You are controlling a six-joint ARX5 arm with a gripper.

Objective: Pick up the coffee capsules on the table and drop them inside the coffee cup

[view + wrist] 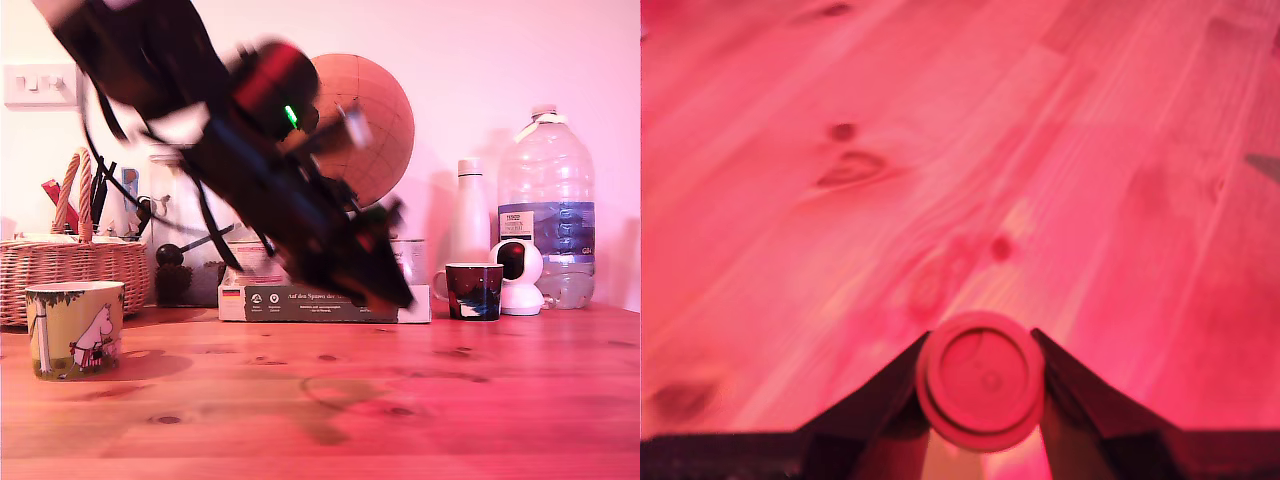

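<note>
The coffee capsule [980, 380] is clamped between the two dark fingers [885, 395] of the gripper [390, 292], its round face turned to the wrist view and bare table [500, 400] below it. The jaws stand narrow, closed on its sides. The red cast hides its colour and no marking can be read on it. In the exterior view the blurred fingertips hide it, and no second capsule is in view. Taking the exterior view from its left: a light switch [40, 85] on the wall, a wicker basket [70, 262], and in front of it the coffee cup [75, 328], yellow-green with a white cartoon figure, upright, mouth open. The arm [250, 160] slants down from upper left towards the centre, its gripper in the air above the table. The governing relation, as I judge it: the cup lies well apart from the gripper, towards the exterior view's left and lower, so the carry must run leftward and finish above the rim. Behind the gripper, a flat box [325, 302] reads "Auf den Spuren der", the rest unclear. A globe [375, 120] stands above it. Further right: a small dark mug [473, 290], a white bottle [468, 215], a round white device [520, 272], and a large water bottle [545, 190] whose label appears to read "TESCO".
</note>
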